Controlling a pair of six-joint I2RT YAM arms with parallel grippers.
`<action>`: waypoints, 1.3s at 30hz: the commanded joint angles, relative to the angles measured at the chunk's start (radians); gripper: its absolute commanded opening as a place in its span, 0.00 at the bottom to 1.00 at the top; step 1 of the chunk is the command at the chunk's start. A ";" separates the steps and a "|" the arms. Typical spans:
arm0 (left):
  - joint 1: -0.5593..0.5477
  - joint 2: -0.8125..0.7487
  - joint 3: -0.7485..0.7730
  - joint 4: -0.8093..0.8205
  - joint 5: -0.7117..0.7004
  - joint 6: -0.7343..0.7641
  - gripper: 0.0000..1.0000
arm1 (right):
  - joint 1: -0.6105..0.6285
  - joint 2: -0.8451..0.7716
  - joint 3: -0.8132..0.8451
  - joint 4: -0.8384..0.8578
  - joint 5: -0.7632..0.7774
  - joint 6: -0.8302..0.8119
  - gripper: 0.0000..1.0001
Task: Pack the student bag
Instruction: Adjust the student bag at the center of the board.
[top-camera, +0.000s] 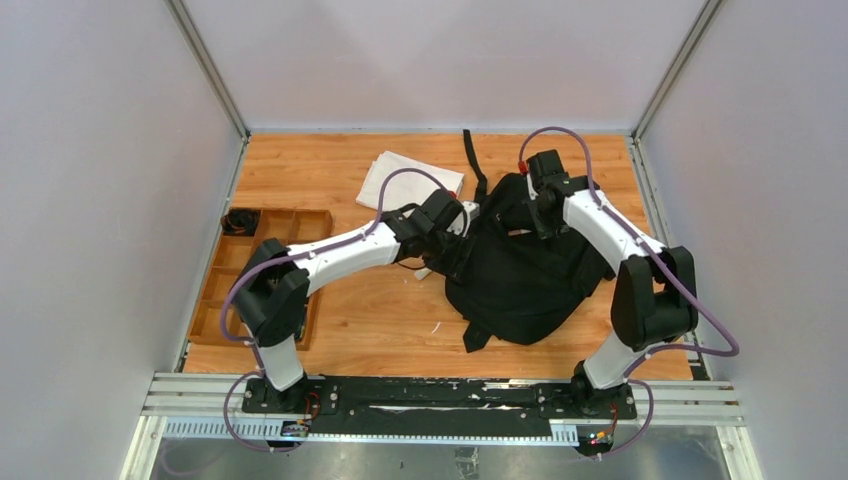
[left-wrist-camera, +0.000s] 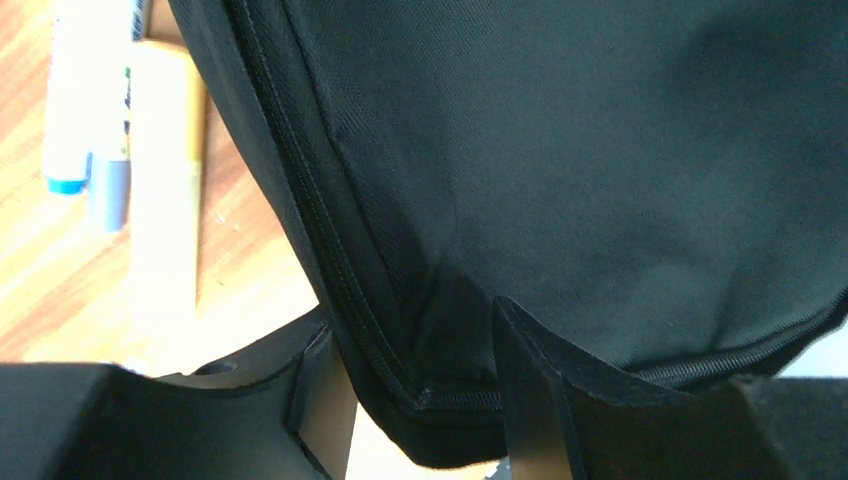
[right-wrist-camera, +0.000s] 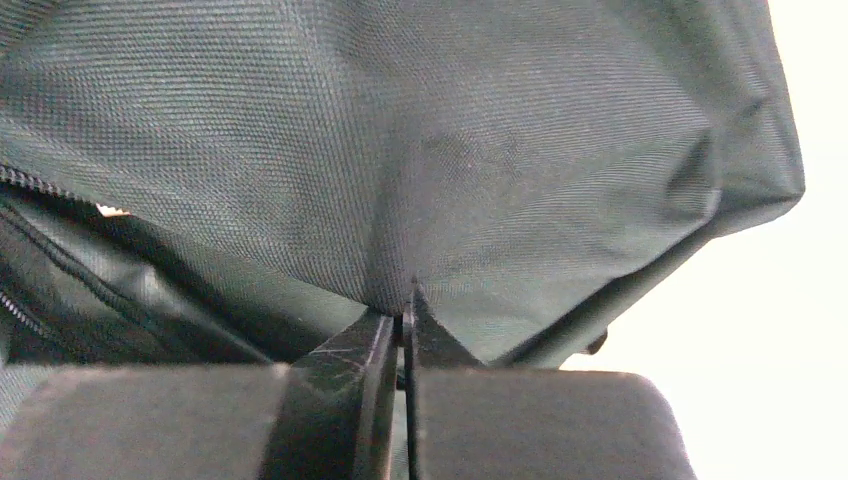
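The student bag (top-camera: 520, 270), a big black fabric backpack, lies at the middle right of the wooden table. My left gripper (top-camera: 455, 235) is at the bag's left edge. In the left wrist view it (left-wrist-camera: 412, 330) stands open, with the bag's zippered corner (left-wrist-camera: 440, 400) lying loose between the two fingers. My right gripper (top-camera: 530, 215) is at the bag's top. In the right wrist view it (right-wrist-camera: 405, 300) is shut on a pinch of the bag's fabric (right-wrist-camera: 420, 180), which rises into a small tent above the fingertips.
A folded white cloth (top-camera: 410, 180) lies behind the left gripper. A wooden compartment tray (top-camera: 255, 270) stands at the left, with a black item (top-camera: 238, 220) in its far cell. Two blue-capped markers and a pale yellow one (left-wrist-camera: 165, 180) lie beside the bag. A black strap (top-camera: 470, 160) trails to the back.
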 joint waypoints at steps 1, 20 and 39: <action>0.006 -0.077 -0.064 0.077 0.093 -0.082 0.53 | 0.010 -0.098 -0.008 0.016 0.065 0.027 0.00; 0.008 0.160 0.274 -0.027 0.105 0.019 0.00 | 0.011 -0.487 -0.240 -0.332 -0.077 0.413 0.00; 0.040 -0.054 0.267 -0.117 -0.120 0.016 0.39 | 0.123 -0.381 -0.117 -0.309 0.174 0.382 0.51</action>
